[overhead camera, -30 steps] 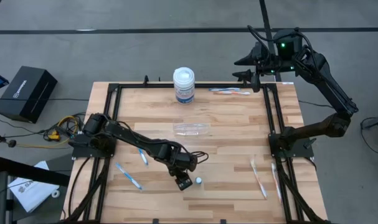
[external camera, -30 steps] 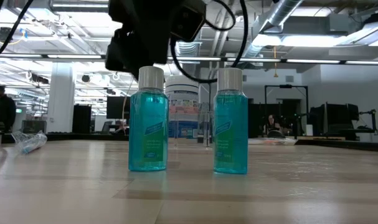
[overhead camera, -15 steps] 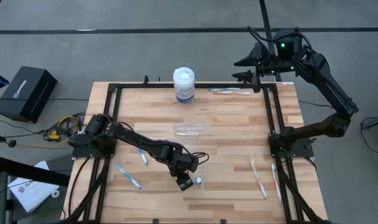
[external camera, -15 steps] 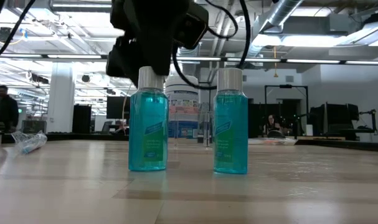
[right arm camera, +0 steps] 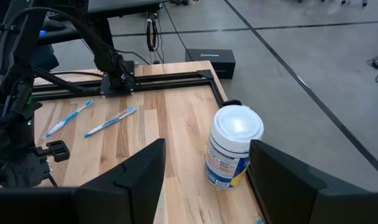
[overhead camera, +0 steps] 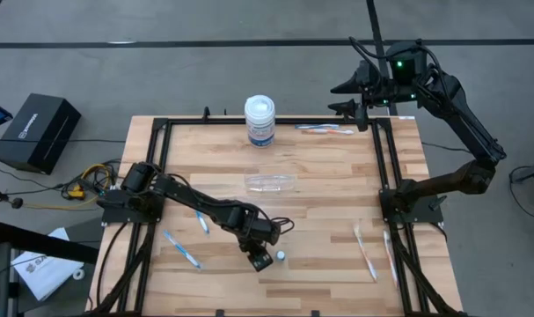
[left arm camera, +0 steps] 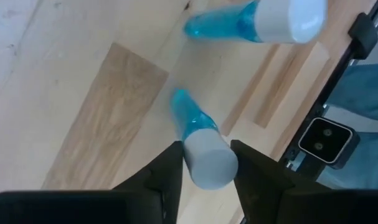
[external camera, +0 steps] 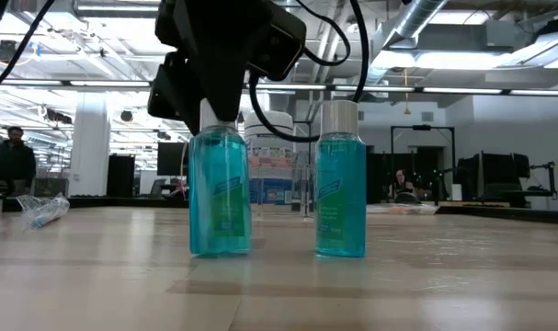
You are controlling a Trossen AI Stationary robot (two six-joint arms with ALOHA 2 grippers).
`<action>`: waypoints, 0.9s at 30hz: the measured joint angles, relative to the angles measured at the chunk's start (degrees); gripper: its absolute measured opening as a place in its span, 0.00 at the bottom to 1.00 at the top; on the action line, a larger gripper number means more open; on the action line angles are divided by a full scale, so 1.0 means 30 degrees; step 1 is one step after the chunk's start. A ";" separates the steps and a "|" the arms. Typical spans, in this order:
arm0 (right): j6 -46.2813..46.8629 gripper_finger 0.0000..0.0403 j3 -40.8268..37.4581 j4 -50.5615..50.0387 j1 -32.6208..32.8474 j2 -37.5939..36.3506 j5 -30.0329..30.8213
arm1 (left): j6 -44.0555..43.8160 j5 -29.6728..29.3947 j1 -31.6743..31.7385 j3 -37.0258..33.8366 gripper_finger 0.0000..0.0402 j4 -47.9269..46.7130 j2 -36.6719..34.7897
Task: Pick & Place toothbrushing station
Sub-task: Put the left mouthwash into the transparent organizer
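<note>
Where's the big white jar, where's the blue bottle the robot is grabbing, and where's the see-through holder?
White jar (overhead camera: 259, 121), high view: on its round lid.
Blue bottle (external camera: 220, 193), low view: on its blue body, below the left gripper (left arm camera: 204, 163).
See-through holder (overhead camera: 270, 182), high view: on its clear middle.

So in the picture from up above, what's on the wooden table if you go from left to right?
Blue-and-white toothbrush → second toothbrush → left gripper over a small white-capped bottle → the other white-capped bottle → white toothbrush → another toothbrush at the frame rail.
</note>
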 joint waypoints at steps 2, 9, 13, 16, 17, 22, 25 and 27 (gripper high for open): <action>-0.0006 0.55 0.0000 0.0000 -0.0006 0.0000 0.0000 | -0.0305 0.0095 0.0007 -0.0142 0.26 0.0005 0.0000; -0.0013 0.55 0.0000 0.0060 -0.0006 0.0000 0.0007 | -0.0341 0.0247 0.0070 -0.0171 0.22 -0.0002 0.0000; -0.0006 0.55 0.0069 0.0495 -0.0006 0.0000 0.0000 | -0.0214 0.0053 0.0202 -0.0171 0.22 -0.0080 -0.0056; 0.0008 0.55 0.0457 0.0939 0.0002 -0.0010 0.0003 | 0.0190 -0.1188 0.0537 -0.0208 0.22 -0.0403 -0.0642; 0.0113 0.55 0.0542 0.1292 0.0002 -0.0022 0.0006 | 0.0292 -0.1755 0.0780 -0.0207 0.22 -0.0434 -0.0983; 0.1269 0.55 0.1288 0.3213 -0.0012 0.0015 0.0043 | 0.1517 -0.4914 0.2926 -0.0200 0.22 -0.0485 -0.3601; 0.1793 0.55 0.1967 0.3933 -0.0409 -0.0017 0.0032 | 0.2518 -0.6389 0.4554 -0.0177 0.22 -0.1111 -0.5525; 0.2008 0.55 0.2467 0.3927 -0.0791 -0.0007 0.0044 | 0.3433 -0.6637 0.5770 -0.0149 0.22 -0.2084 -0.6727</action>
